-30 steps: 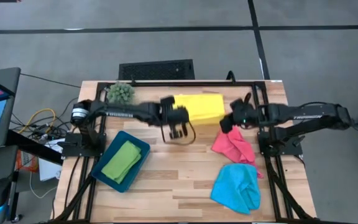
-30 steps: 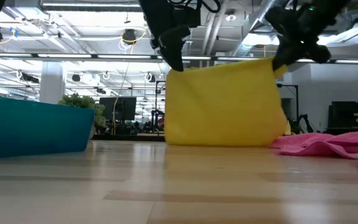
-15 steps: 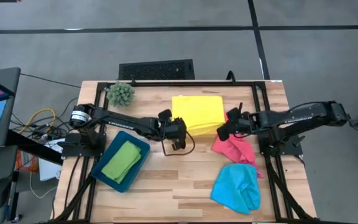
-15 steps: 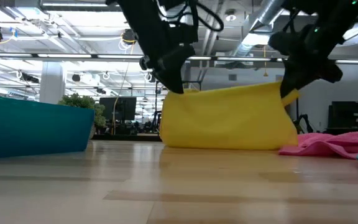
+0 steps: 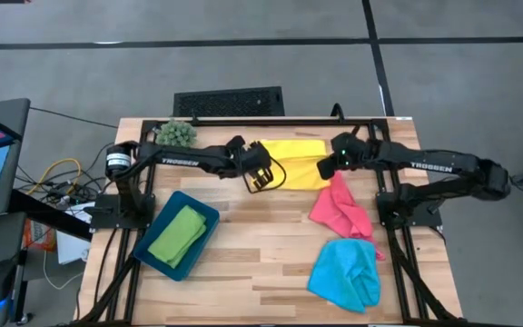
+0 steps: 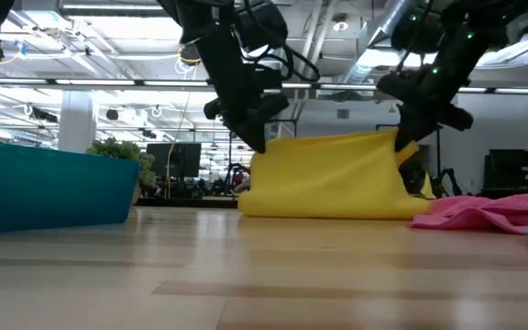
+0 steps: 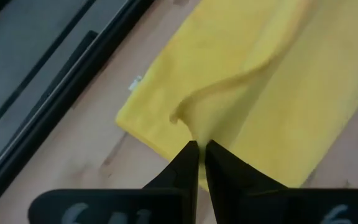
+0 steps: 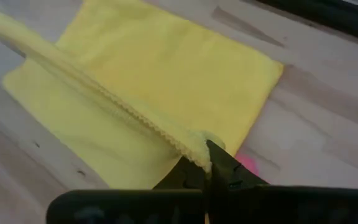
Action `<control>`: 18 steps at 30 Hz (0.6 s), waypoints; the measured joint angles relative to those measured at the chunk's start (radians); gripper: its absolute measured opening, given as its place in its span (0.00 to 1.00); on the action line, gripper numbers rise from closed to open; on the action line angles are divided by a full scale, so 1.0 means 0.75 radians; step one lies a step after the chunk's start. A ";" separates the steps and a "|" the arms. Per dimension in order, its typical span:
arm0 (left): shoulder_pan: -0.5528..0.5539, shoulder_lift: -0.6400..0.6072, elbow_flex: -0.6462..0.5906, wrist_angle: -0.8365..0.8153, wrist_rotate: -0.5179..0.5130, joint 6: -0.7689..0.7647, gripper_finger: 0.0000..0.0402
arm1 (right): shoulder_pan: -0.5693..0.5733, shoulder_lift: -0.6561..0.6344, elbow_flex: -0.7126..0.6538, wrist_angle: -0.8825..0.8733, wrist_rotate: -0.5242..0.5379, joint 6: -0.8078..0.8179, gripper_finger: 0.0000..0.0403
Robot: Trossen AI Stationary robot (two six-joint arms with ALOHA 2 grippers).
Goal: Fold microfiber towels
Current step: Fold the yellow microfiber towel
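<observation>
The yellow towel lies at the table's far middle. Its lower layer is flat on the wood and its upper layer rises to both grippers. My left gripper is shut on the left end of the raised edge and my right gripper on the right end. The pink towel and the light blue towel lie crumpled at the right. The green towel lies folded in the teal tray. My left gripper pinches the yellow towel's raised edge at its left end between two fingers, slanting down from the table's left. The cloth sags away from the fingers toward the flat layer. My right gripper pinches the stitched edge at its right corner between two fingers, slanting down from the right. The edge runs fairly straight toward the other gripper, above the flat layer on the table.
A spiky green plant ball sits at the far left corner. A black frame rail runs along the far edge, just beyond the yellow towel. Bare wood lies at the near middle.
Both grippers have gone down and toward the table's far edge, carrying the yellow towel's raised edge lower and over its flat layer. The towel's bottom has stayed on the table. Both stay shut on the cloth.
</observation>
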 joint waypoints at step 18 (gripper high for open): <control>-0.100 0.001 0.000 -0.022 0.025 -0.105 0.05 | 0.248 0.063 -0.001 -0.026 -0.235 0.130 0.03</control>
